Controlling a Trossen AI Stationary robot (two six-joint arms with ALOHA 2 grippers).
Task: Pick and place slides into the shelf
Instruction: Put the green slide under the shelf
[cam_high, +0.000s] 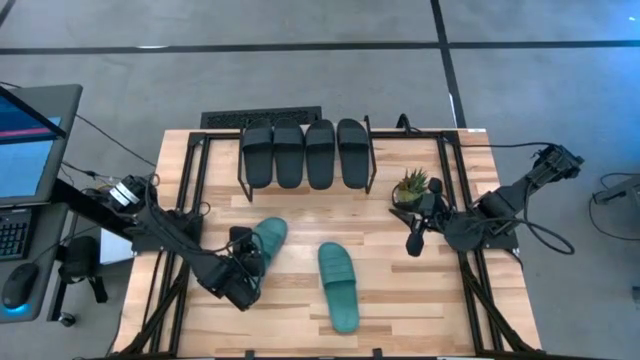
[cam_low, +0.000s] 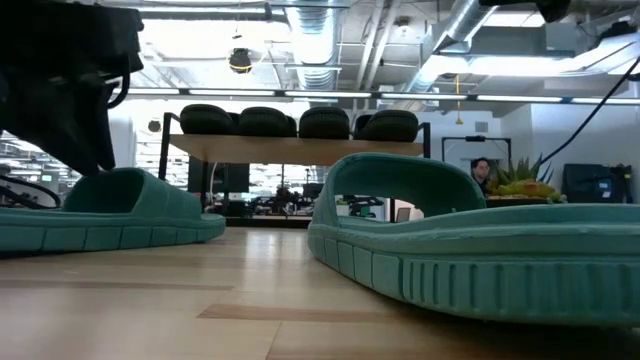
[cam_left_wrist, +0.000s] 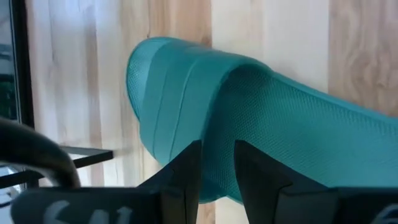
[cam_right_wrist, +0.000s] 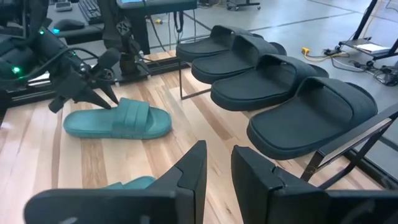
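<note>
The shelf (cam_high: 306, 190) stands at the table's far middle with several black slides (cam_high: 305, 152) side by side on its top board. Two teal slides lie sole-down on the table: one (cam_high: 268, 238) left of centre, one (cam_high: 339, 286) nearer the front. My left gripper (cam_left_wrist: 217, 152) slants down over the heel end of the left teal slide (cam_left_wrist: 280, 106), its fingers a narrow gap apart. My right gripper (cam_right_wrist: 217, 155) hangs high at the right, by the plant, open a little with nothing between its fingers. My left gripper comes at the left teal slide's heel end (cam_right_wrist: 81, 123) slanting down from the table's near left. Its fingertips (cam_left_wrist: 189, 163) lie over the footbed behind the strap. Whether they touch the slide I cannot tell.
A small potted plant (cam_high: 412, 187) stands right of the shelf, close to my right gripper (cam_high: 415, 243). Black frame rails run along both table sides (cam_high: 190, 190). A monitor and keyboard (cam_high: 25, 150) sit off the left edge. Bare wood lies between the teal slides and the shelf.
</note>
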